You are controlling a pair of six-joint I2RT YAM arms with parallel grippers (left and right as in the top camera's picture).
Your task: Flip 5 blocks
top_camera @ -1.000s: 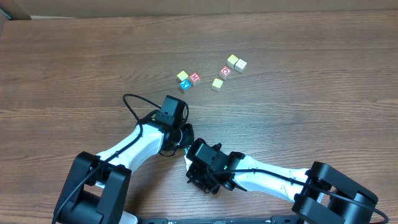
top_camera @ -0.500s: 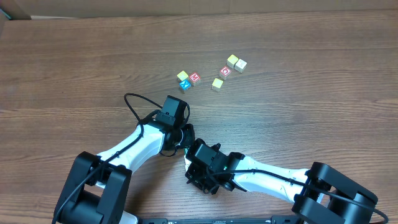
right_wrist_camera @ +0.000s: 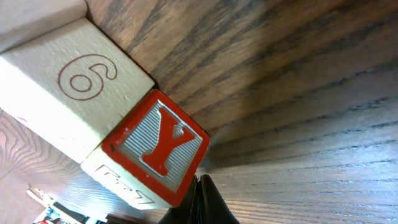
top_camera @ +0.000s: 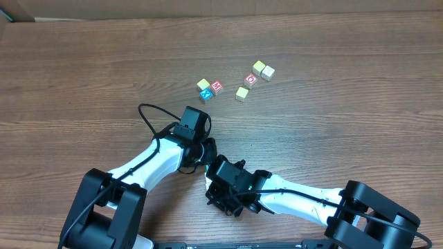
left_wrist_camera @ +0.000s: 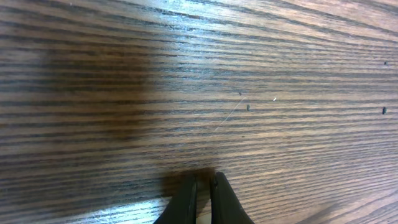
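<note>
I see both closed — left hand (left_wrist_camera: 203, 190) low over the counter (top_camera: 346, 104), right hand (right_wrist_camera: 200, 202) just beside a red Y block (right_wrist_camera: 163, 144); more blocks (top_camera: 241, 93) lie scattered farther out.

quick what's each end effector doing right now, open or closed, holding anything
left end effector: closed, holding nothing
right end effector: closed, holding nothing, tips beside the red Y block
</note>
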